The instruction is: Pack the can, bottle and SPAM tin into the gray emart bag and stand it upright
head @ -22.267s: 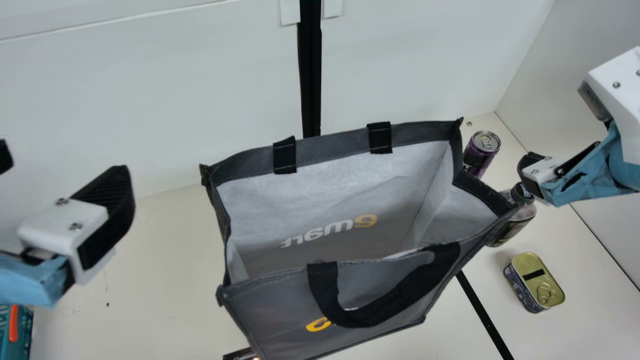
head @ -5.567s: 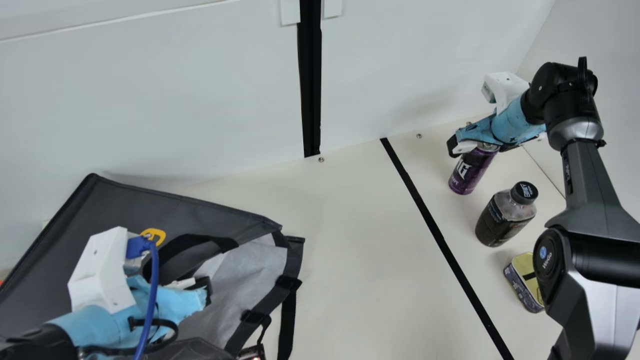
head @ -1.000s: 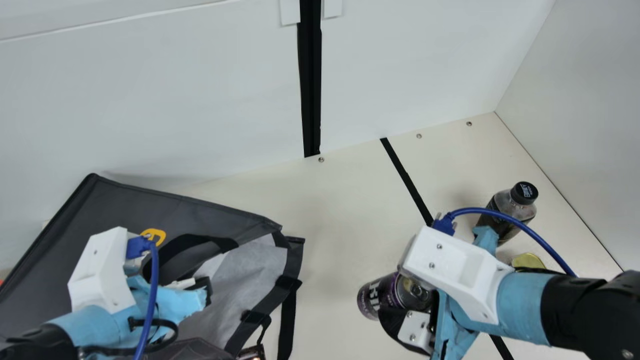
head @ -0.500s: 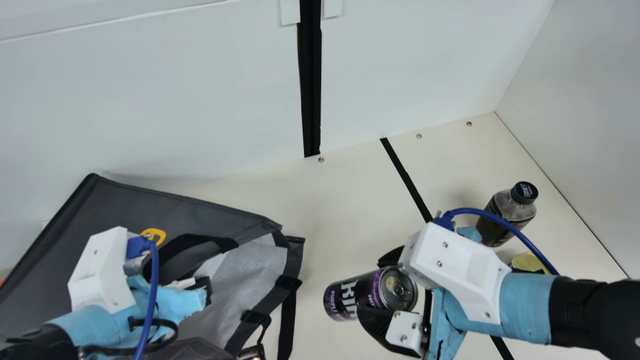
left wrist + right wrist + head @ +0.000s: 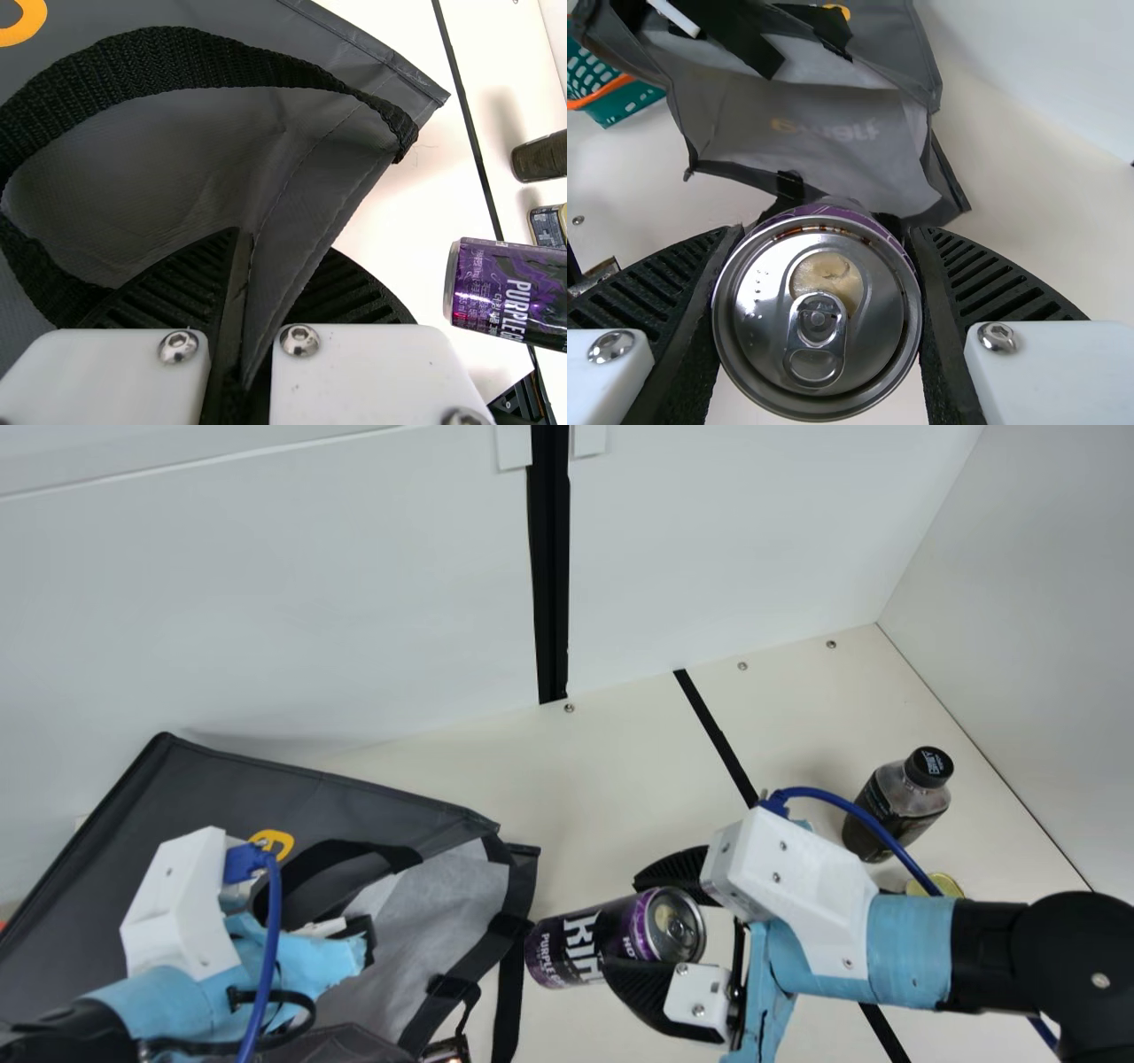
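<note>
Counter (image 5: 611,779) carries the gray emart bag (image 5: 221,779), lying on its side, mouth open. The left gripper (image 5: 365,937) is clamped on the bag's rim. The bottle (image 5: 881,819) stands upright. The can (image 5: 563,952), held sideways in the right gripper (image 5: 622,924), points base-first at the bag's mouth, outside it. The SPAM tin (image 5: 946,885) sits near the bottle, partly hidden.

On our table (image 5: 611,779), we have the bag (image 5: 177,797) left, can (image 5: 589,943) beside its mouth, bottle (image 5: 904,810) near the right edge, SPAM tin (image 5: 948,885) before it.
</note>
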